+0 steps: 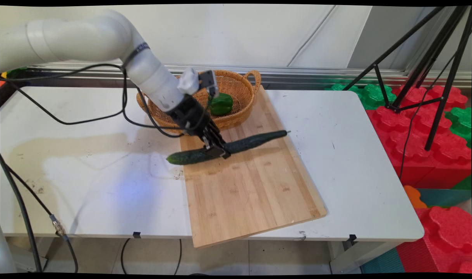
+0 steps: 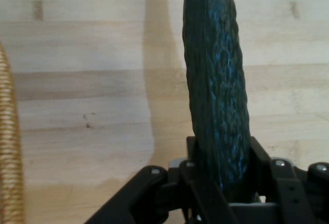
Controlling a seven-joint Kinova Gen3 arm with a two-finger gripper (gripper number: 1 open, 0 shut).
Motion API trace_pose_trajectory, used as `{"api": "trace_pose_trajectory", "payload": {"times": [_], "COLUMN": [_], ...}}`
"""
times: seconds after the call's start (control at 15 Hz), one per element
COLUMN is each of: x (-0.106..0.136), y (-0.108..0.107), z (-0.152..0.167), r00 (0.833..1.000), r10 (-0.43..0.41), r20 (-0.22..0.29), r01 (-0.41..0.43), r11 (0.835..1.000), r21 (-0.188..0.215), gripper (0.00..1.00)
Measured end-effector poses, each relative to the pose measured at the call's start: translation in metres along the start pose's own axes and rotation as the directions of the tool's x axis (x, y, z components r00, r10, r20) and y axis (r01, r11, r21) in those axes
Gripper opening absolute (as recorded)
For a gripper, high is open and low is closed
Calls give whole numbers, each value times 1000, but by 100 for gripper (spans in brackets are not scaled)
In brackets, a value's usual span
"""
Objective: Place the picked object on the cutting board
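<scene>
1. A white desk carries a wooden board and a basket holding a pepper.
2. The pincer is clenched around a cucumber, which sits slightly above the board.
3. The off-centre grip could let the long end sag or slip.

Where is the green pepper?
In the main view, the green pepper sits inside the wicker basket at the table's far side, just behind the cucumber.
</scene>
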Motion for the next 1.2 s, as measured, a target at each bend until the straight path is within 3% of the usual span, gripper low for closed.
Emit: {"api": "trace_pose_trajectory", "payload": {"times": [0.73, 0.8, 1.2], "x": [10, 12, 17], "y": [6, 6, 5], "z": [52, 55, 62], "r00": [1000, 1000, 1000], "r10": [7, 10, 14], "r20": [-5, -10, -27], "r01": [-7, -9, -12], "r11": [998, 998, 996], "r21": [55, 60, 83], "gripper": [0, 100, 100]}}
